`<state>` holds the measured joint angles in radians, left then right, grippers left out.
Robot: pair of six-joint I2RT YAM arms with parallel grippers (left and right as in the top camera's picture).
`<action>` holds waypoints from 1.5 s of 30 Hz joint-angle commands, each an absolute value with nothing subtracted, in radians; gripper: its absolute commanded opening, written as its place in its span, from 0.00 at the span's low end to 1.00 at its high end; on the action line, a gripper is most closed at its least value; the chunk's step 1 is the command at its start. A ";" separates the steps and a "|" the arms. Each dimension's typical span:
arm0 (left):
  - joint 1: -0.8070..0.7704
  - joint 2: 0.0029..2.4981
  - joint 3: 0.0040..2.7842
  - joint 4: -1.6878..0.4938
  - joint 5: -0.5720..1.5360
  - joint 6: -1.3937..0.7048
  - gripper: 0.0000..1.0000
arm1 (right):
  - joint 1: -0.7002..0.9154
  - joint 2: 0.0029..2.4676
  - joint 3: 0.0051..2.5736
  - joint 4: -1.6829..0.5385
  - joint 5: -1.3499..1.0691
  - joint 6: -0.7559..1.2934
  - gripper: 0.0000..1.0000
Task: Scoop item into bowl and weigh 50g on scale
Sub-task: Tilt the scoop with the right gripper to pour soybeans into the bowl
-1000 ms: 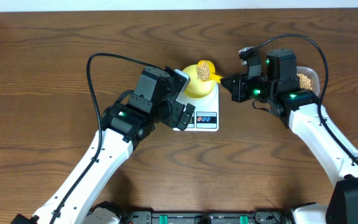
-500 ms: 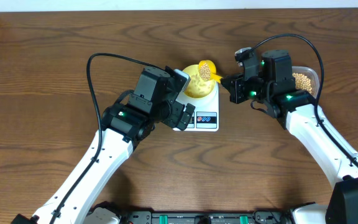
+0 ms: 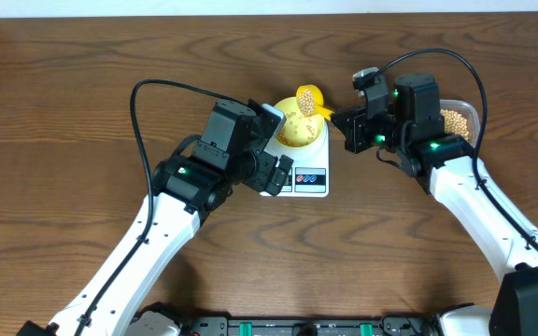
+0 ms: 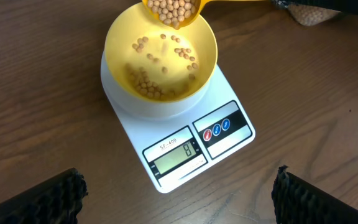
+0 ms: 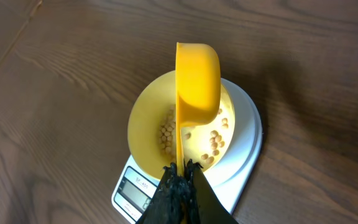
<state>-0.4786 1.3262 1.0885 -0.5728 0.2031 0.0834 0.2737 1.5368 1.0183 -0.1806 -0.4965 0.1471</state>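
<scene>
Change, scoop: scoop (image 5: 197, 74) rolled further onto its side than a second ago, heaped load now tipping out.
Change, bowl: loose beans (image 4: 145, 81) now scattered across the floor of the bowl (image 4: 120, 50); a second ago none made out there.
Change, arms: right arm shifted slightly toward the scale (image 4: 151, 127); left arm in the same pose.
Right gripper (image 5: 179, 177): clamped tight on the scoop handle, holding the scoop above the bowl.
Left gripper (image 4: 178, 183): jaws spread wide, holding nothing, hovering over the front edge of the scale.
Bowl: pale yellow, seated centred on the round platform of the scale; thin, uneven layer of beans, thickest at the near-left side.
Scoop contents: still well filled, beans at the lip above the far rim of the bowl.
Tub (image 3: 474, 112): clear, on the table (image 3: 63, 93) right of the scale, holding more beans.
Scale front: display (image 4: 178, 155) lit; red and blue buttons (image 4: 220, 127) beside it.
Hard to read: a single digit on the display, possibly an eight, not confirmed.
Cut off: scoop bowl clipped by the top edge of the left wrist view; handle end hidden inside the right fingers.
Hidden: most of the tub covered by the right arm in the overhead view.
</scene>
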 commanded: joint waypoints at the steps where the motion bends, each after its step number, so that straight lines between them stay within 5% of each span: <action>1: -0.474 1.324 1.092 -0.570 0.191 0.094 0.98 | 0.279 1.520 1.030 -0.174 -0.503 0.102 0.01; 45: -0.474 1.324 1.092 -0.570 0.191 0.094 0.98 | 0.295 1.520 1.030 -0.195 -0.564 -0.015 0.01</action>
<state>-0.4786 1.3262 1.0885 -0.5728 0.2031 0.0834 0.2821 1.5368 1.0183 -0.1959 -0.5377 0.0406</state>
